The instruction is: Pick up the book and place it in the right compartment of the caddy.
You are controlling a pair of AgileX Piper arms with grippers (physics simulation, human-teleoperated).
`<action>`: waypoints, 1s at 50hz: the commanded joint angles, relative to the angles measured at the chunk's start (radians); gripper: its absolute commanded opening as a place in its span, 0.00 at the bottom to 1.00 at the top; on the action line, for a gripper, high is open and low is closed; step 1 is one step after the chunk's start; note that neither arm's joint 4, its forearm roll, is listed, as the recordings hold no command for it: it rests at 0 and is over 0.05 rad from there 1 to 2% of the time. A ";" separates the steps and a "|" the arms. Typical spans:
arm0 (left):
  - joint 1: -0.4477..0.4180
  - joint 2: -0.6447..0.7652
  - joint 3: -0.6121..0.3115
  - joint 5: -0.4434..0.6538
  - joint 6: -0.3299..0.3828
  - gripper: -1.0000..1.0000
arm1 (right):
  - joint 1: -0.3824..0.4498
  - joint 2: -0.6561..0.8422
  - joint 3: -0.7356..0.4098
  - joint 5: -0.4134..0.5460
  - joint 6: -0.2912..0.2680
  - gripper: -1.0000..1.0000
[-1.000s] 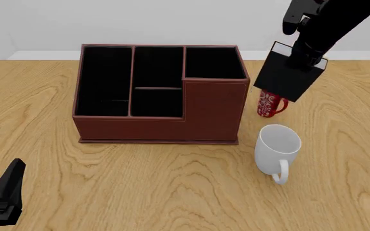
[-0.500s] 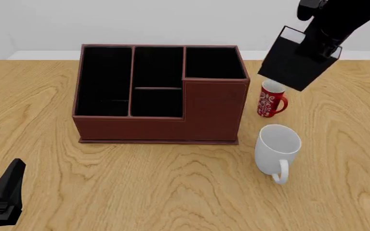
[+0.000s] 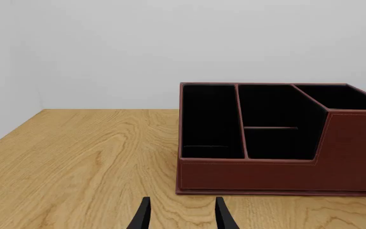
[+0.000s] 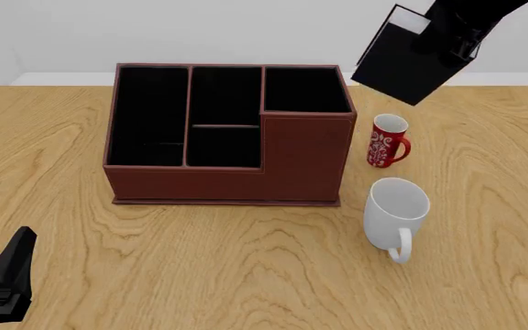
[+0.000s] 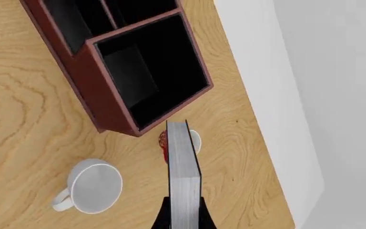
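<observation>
Book: we see a plain black rectangular hardcover book (image 4: 404,58) with a thin white page edge (image 5: 181,176), held tilted in the air, clear of the bench, above and just to the right of the caddy's tall end in the front view.
Book position: in the front view it hangs above the red patterned mug (image 4: 388,141); in the right wrist view its page edge faces the camera and its far end overlaps that mug (image 5: 194,140).
Right gripper: the black right gripper (image 5: 183,217) has its jaws clamped on the book, one on each cover, near the end closest to the wrist camera.
Left gripper: the black left gripper (image 3: 181,215) has its jaws apart with nothing between them, low over the wood-grain bench (image 4: 245,268), well in front of the caddy.
Caddy: the large reddish-brown leather-look caddy (image 4: 227,175) with black-lined sections stands on the bench.
Right compartment: the squarish tall-walled right compartment (image 4: 305,91) holds nothing that we can see.
Other items: a plain white mug (image 4: 395,210) stands near the caddy's right front corner, in front of the red mug.
</observation>
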 commanded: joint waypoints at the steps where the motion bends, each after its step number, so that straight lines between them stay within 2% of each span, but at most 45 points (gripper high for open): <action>1: 0.000 0.000 0.000 0.000 0.000 1.00 | 0.050 0.006 -0.073 0.000 0.018 0.00; 5: 0.000 0.000 0.000 0.000 0.000 1.00 | 0.038 0.020 -0.094 0.000 -0.010 0.00; 31: 0.000 0.000 0.000 0.000 0.000 1.00 | 0.097 0.150 -0.252 0.000 -0.010 0.00; 42: 0.000 0.000 0.000 0.000 0.000 1.00 | 0.144 0.196 -0.294 0.000 0.006 0.00; 50: 0.000 0.000 0.000 0.000 0.000 1.00 | 0.152 0.225 -0.317 0.000 -0.003 0.00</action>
